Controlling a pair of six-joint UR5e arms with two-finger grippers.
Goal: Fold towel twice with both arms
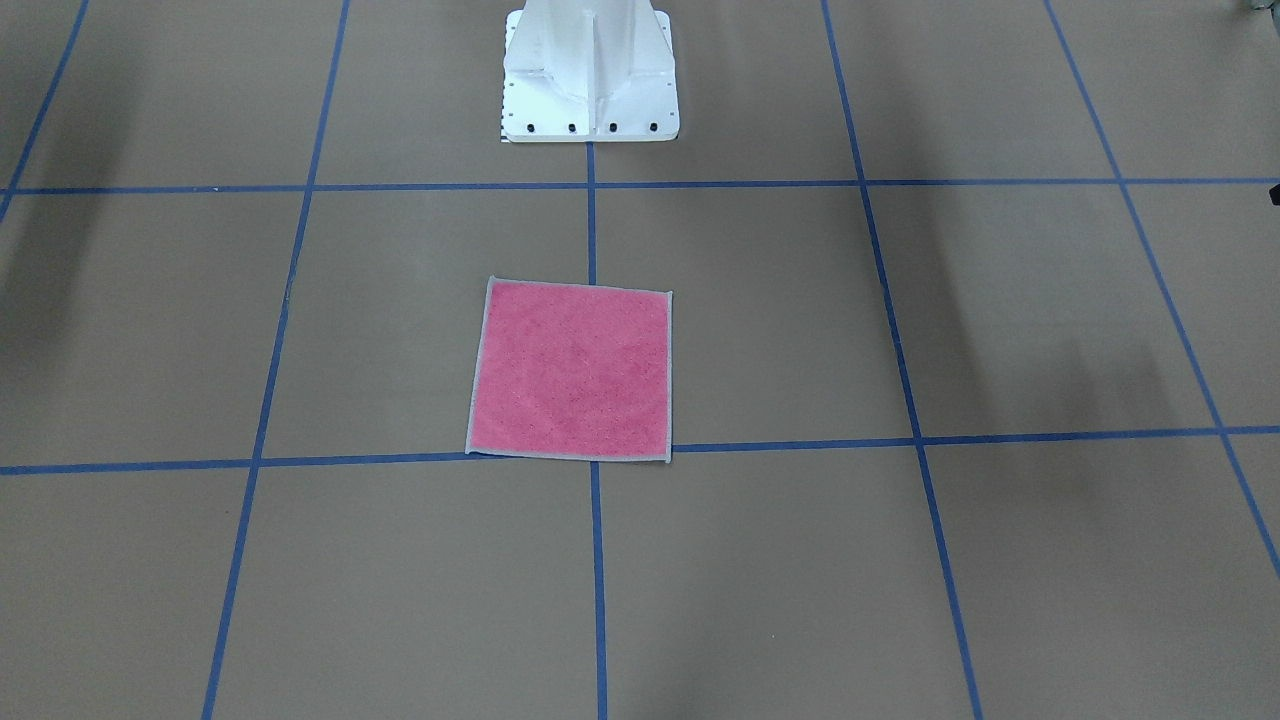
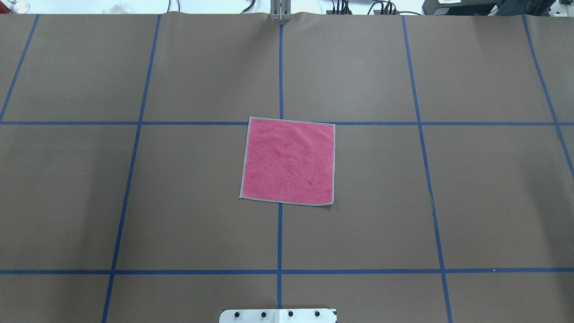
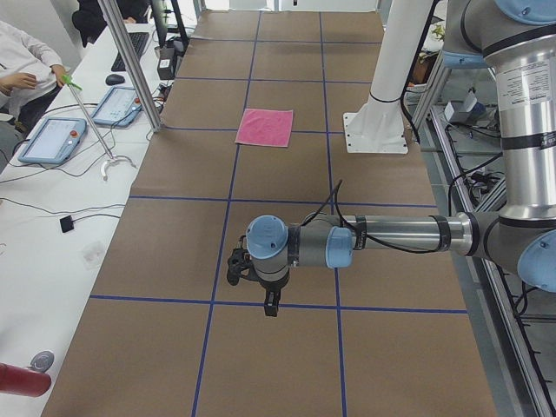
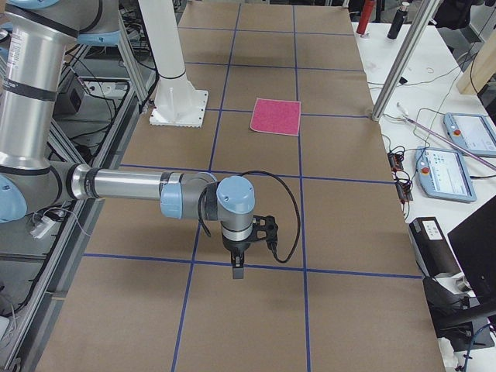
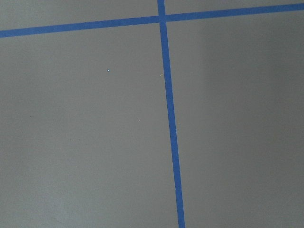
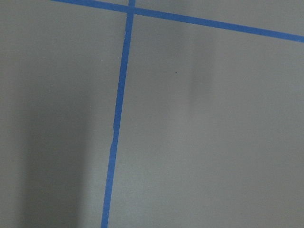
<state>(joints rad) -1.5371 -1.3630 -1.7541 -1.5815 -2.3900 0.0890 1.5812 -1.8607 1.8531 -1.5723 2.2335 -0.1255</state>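
Exterior left view: a silver-grey jointed left arm [image 3: 400, 233] with light blue joint caps reaches level over the brown paper-covered table [image 3: 174, 261]. Its black two-finger left gripper [image 3: 271, 309] points down, and whether the fingers are released or clenched cannot be told. At mid-table the small square pink terry towel [image 2: 289, 161], edged in light grey stitching, lies flat and unfolded, pink face up, across the centre blue tape line [image 2: 280, 237], well apart from both grippers. The matching right arm [image 4: 124, 184] points its black right gripper [image 4: 237, 271] down too, its finger state equally unclear.
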